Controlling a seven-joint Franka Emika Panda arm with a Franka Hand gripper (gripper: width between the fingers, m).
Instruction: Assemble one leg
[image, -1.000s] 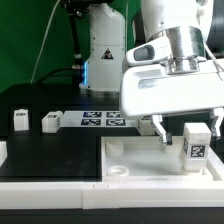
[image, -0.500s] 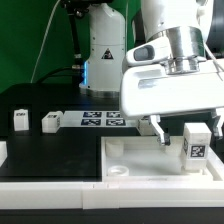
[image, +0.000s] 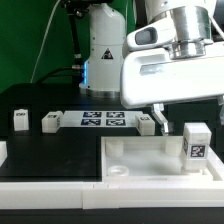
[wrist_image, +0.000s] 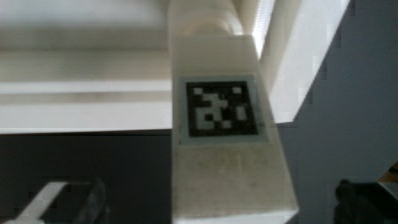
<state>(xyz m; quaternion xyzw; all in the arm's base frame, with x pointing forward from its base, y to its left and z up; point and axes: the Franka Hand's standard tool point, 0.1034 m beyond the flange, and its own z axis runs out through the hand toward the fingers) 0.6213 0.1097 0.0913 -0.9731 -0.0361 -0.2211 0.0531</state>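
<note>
four legs (image: 195, 141) (image: 20, 119) (image: 50, 122) (image: 146, 123); one tabletop (image: 140, 162); one marker board (image: 70, 119)

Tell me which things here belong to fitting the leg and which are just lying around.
In the job: leg, upright on the tabletop; open gripper above it.
Lying about: far-left spare leg; second spare leg beside it; third spare leg by the marker board.

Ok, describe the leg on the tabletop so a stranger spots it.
Find the big white tabletop. On it, toward the exterior view's right, stands the leg, an upright white post with a tag. It alone stands on the tabletop; the other small white pieces sit on the black table.
</note>
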